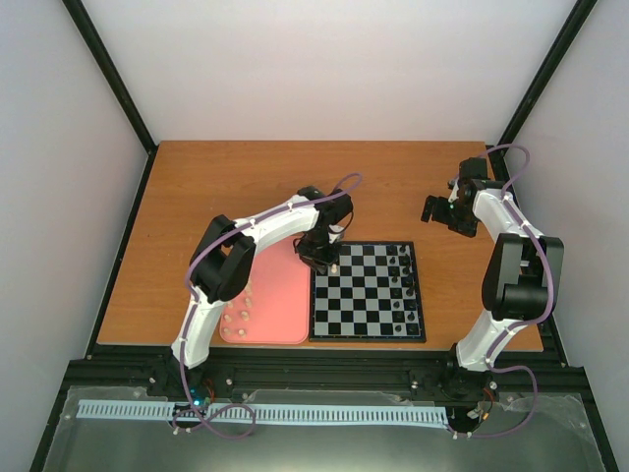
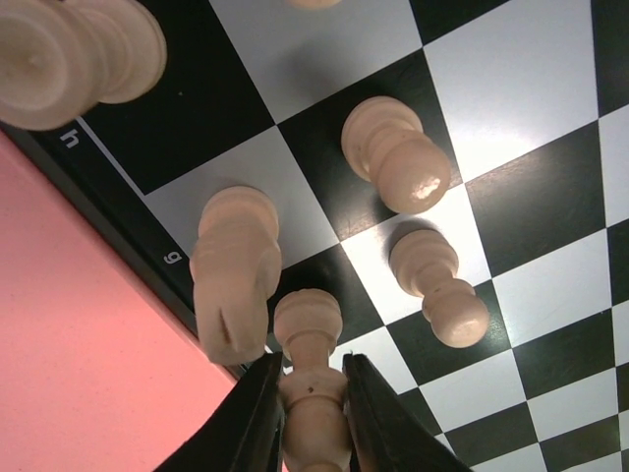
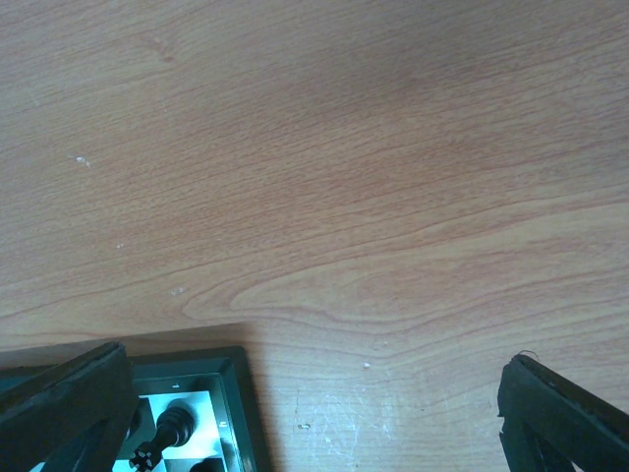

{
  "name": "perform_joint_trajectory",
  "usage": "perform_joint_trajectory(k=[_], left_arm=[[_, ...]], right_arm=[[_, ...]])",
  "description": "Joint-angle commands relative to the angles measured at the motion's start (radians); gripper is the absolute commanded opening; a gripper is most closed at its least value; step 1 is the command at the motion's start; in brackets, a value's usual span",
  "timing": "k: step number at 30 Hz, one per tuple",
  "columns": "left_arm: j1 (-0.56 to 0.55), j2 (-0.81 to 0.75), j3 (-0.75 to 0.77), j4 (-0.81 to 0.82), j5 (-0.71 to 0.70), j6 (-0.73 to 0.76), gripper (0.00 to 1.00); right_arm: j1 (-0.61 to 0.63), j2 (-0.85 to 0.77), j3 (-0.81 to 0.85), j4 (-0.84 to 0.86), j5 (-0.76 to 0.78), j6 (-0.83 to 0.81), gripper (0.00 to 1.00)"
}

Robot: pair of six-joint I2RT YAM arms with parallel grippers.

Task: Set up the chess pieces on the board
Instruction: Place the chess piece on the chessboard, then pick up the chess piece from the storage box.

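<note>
Toward the left, several cream chess pieces (image 1: 236, 313) are being carried on the pink tray (image 1: 280, 295); from above their exact count cannot be told. Just right of it, at the left edge of the board (image 1: 369, 292), one cream piece (image 2: 313, 393) is being pinched between the left jaws, with a knight (image 2: 234, 270) standing just beside it. Black pieces (image 1: 401, 270) are being seen ranged along the board's right side. Farther right, the right jaws are being held spread wide above the bench (image 3: 344, 177), beside the board's corner.
</note>
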Motion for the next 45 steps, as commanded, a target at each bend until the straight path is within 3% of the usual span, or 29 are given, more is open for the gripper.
perform_joint_trajectory(k=[1,10,17,27,30,34,45], left_arm=[[-0.002,0.008,0.003,-0.001,0.001,0.016,0.2],[-0.002,0.002,0.002,0.0,0.003,0.017,0.25],[-0.002,-0.026,0.009,-0.006,0.003,0.017,0.36],[-0.002,-0.143,0.033,-0.071,-0.025,0.011,0.68],[0.006,-0.201,0.02,-0.078,-0.058,-0.008,0.86],[0.061,-0.283,-0.042,-0.067,-0.069,-0.042,0.99],[0.35,-0.513,-0.326,-0.001,-0.086,-0.052,1.0]], right_arm=[[0.0,0.01,0.02,0.006,-0.004,-0.007,1.0],[0.0,0.006,0.017,0.006,-0.006,-0.007,1.0],[0.0,0.008,0.017,0.007,-0.013,-0.008,1.0],[0.001,0.006,0.019,0.008,-0.023,-0.01,1.0],[0.0,0.006,0.019,0.007,-0.027,-0.009,1.0],[0.0,0.003,0.02,0.007,-0.032,-0.009,1.0],[0.002,0.012,0.021,0.006,-0.046,-0.008,1.0]])
